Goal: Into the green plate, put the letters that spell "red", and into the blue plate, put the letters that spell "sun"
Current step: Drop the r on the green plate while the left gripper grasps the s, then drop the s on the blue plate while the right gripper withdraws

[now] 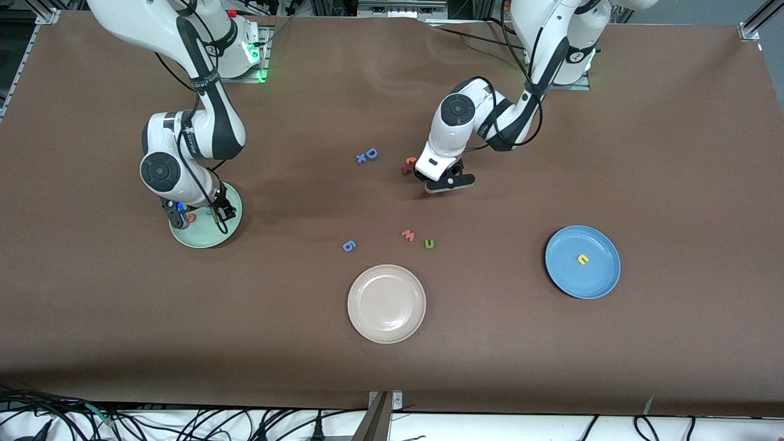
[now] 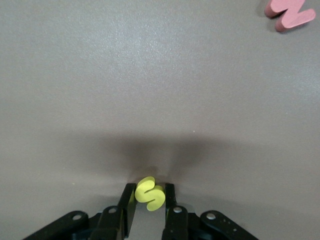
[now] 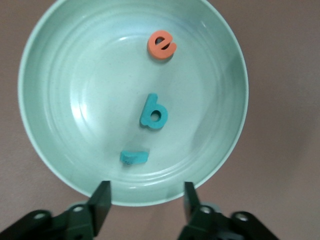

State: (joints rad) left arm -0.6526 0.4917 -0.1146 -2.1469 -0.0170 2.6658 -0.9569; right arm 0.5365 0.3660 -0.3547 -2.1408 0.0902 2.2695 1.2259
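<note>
Step in hand: left gripper (image 2: 150, 200) has its jaws clamped on the yellow "s" (image 2: 149, 193).
Next: lift, carry to the blue plate (image 1: 603, 272); right gripper (image 3: 145, 200), jaws apart, hangs over the green plate (image 3: 220, 150), "red" complete.

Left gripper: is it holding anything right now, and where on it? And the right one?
The left gripper is shut on the yellow "s", pinching its two side edges. The right gripper, open over the green plate, holds nothing.

Both arms are glossy white with black bands at the joints and round dark-grey caps on the elbows; black cables loop along each arm. Green lights glow at the bases. The left end effector (image 2: 150, 206) and right end effector (image 3: 145, 200) are matt black, with silver screws just above the fingers
</note>
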